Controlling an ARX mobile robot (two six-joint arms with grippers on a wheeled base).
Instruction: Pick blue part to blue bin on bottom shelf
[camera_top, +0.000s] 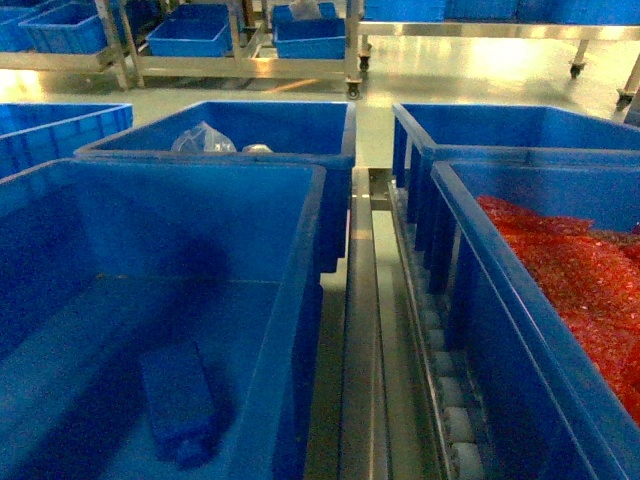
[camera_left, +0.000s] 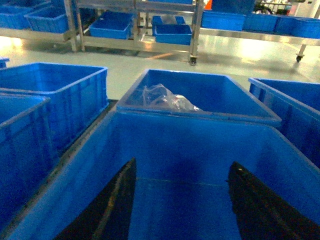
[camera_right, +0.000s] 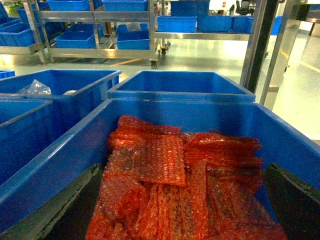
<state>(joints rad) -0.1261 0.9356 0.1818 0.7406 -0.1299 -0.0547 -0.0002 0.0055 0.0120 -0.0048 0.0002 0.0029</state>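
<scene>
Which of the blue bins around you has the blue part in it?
The near-left blue bin in the head view: the blue part lies on its floor. The bin behind holds clear plastic; the right one, red bubble wrap.

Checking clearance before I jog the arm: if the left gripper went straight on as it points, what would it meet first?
Probably the far inner wall of the blue bin below the left gripper; depth is unclear.

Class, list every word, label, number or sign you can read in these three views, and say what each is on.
None: no legible text in any view.
Blue bins: plain walls.
Blue part: no visible marking.
Red bubble wrap: unprinted.
Far shelves: too small and blurred to tell.
</scene>
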